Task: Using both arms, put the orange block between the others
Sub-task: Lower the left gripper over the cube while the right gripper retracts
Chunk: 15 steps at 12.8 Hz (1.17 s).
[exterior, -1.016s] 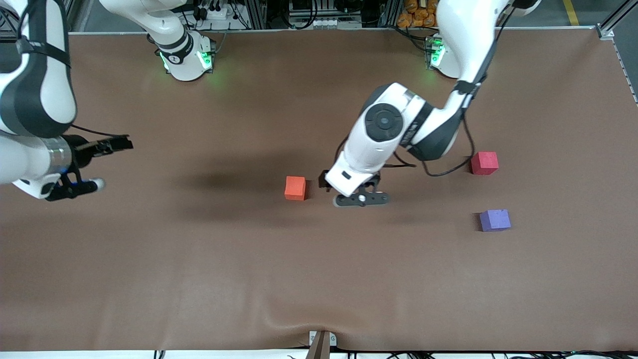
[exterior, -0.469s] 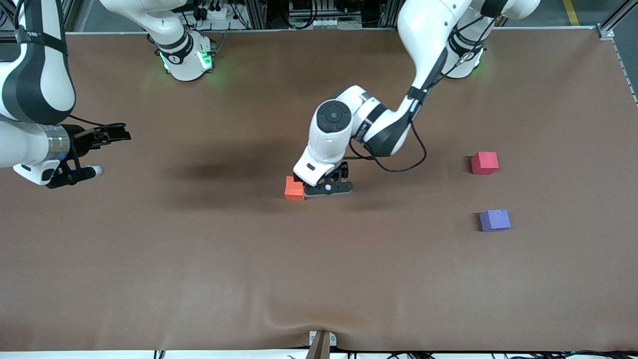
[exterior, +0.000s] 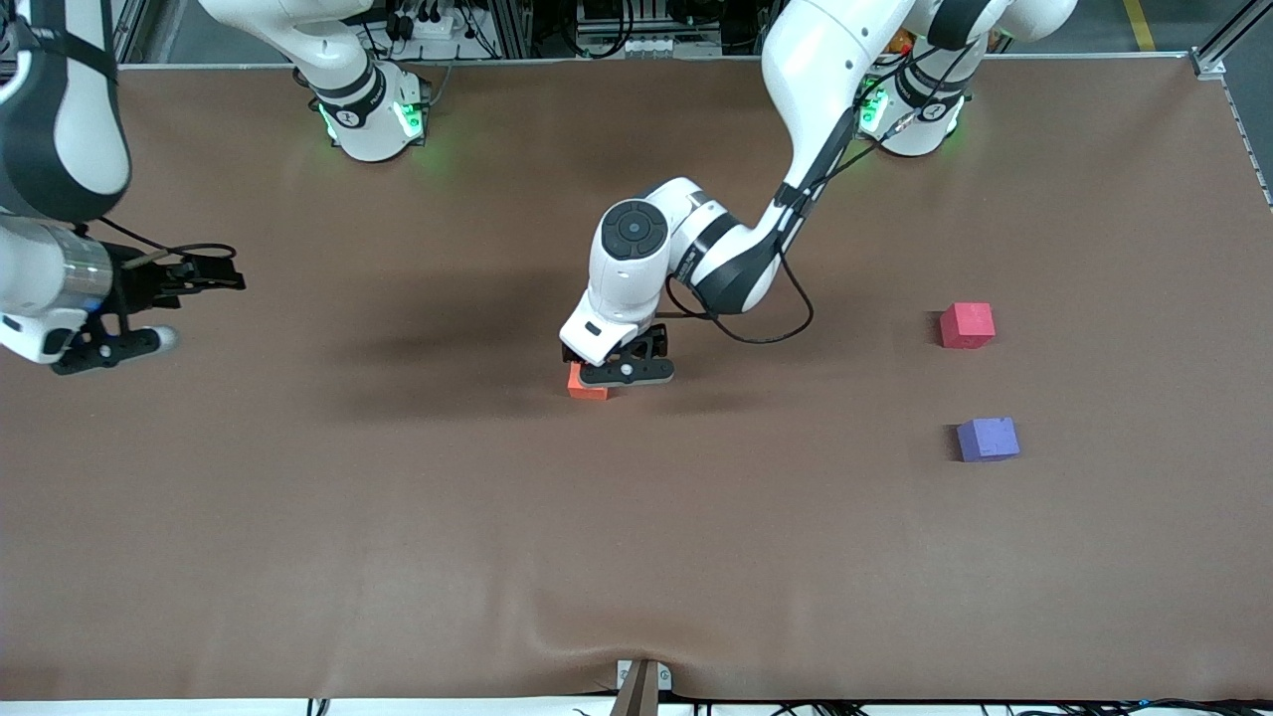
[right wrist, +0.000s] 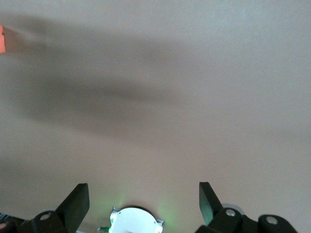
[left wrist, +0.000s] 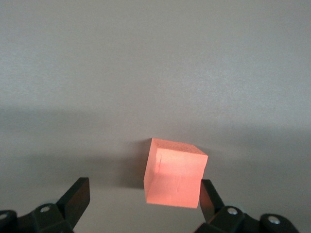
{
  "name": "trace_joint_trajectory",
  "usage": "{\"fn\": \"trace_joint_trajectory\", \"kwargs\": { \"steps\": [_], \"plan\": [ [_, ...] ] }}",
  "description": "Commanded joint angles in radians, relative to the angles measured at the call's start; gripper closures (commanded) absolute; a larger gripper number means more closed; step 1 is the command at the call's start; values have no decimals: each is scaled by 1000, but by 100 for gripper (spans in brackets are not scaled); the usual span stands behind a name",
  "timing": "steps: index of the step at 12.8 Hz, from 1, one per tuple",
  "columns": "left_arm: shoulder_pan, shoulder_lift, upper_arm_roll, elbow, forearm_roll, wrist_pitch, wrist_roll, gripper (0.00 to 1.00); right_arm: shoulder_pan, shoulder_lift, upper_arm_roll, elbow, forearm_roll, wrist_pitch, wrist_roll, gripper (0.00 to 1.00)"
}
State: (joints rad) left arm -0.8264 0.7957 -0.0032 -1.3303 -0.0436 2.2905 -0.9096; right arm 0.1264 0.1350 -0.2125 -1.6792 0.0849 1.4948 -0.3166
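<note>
So far little of the task looked done; the orange block (exterior: 587, 384) lay on the table (exterior: 398, 517) near its middle, well apart from the red cube (exterior: 967, 325) and the purple cube (exterior: 988, 439), which sat toward the left arm's end, the purple one nearer the front camera, with bare mat between them; the block had not been lifted, so the grasp, the carry and the placing in that gap all remained, by my reading. The left gripper (exterior: 627, 372) stood low over the block with its fingers spread wide and nothing pinched; in the left wrist view the block (left wrist: 175, 173) sat between the two fingers (left wrist: 75, 199), off centre, close against one fingertip and well apart from the other, turned a little askew to them; whether it touched that finger could not be told. The right gripper (exterior: 109, 348) was moving in the air at the right arm's end, fingers also spread and empty.
</note>
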Motion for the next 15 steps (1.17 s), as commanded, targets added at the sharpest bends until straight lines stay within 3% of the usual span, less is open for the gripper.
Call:
{"fn": "trace_joint_trajectory", "kwargs": {
  "steps": [1, 6, 15],
  "plan": [
    [-31, 33, 22, 42, -1, 7, -20, 0, -30, 4, 10, 79, -5, -10, 14, 0],
    [-89, 76, 72, 43, 4, 79, -18, 0, -53, 95, 12, 266, 64, -4, 175, 0],
    [-126, 117, 86, 43, 70, 138, 34, 0, -57, 87, 12, 340, 72, 173, 251, 0]
  ]
}}
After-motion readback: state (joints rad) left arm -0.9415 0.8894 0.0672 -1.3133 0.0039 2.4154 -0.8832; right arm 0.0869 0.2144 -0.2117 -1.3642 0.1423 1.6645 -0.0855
